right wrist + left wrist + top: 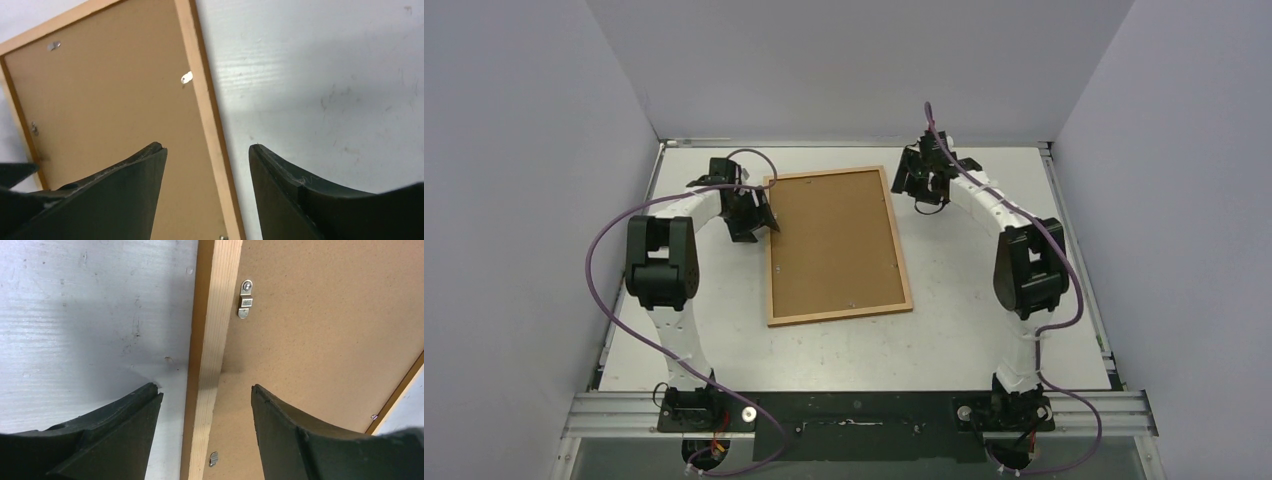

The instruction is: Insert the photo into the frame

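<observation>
The frame (840,314) lies flat mid-table, filled by a brown backing panel (834,245). Bare table (964,330) lies open along its near side and to the right — a narrower strip on the left. The left gripper (764,218) crowds the frame's far-left rail, the right gripper (921,193) its far-right corner. Enclosure walls (524,200) close in left, right and far.

One frame (839,314) lies on one table (964,330), holding one backing panel (834,245). There are two arms (662,262), with two grippers: the left gripper (205,392) and the right gripper (207,150). The right wrist view shows four small metal clips (186,77) on the panel.
</observation>
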You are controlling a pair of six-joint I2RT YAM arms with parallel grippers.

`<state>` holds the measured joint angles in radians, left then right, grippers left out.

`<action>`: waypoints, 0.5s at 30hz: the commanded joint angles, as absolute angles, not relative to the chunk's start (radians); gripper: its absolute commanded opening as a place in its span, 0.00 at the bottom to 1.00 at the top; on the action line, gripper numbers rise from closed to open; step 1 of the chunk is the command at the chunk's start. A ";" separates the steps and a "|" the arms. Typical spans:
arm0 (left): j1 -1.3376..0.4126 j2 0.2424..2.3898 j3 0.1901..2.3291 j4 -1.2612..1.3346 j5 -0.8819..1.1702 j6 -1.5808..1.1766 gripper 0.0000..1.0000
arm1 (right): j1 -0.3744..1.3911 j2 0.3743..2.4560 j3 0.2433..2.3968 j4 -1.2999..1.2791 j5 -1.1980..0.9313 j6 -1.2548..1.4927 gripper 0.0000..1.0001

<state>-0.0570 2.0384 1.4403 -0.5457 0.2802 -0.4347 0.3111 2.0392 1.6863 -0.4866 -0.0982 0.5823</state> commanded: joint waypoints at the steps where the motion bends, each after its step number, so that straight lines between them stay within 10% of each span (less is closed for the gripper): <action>1: -0.050 1.988 1.393 -0.561 0.240 -0.459 0.66 | 0.381 1.880 1.597 -0.492 -0.042 0.594 0.62; 15: -0.083 1.963 1.257 -0.440 0.377 -0.567 0.48 | 0.594 1.841 1.450 -0.362 -0.136 0.701 0.53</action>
<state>-0.0628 1.9514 1.2785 -0.4530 0.3294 -0.5434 0.5552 1.8496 1.4433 -0.4431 -0.0975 0.6659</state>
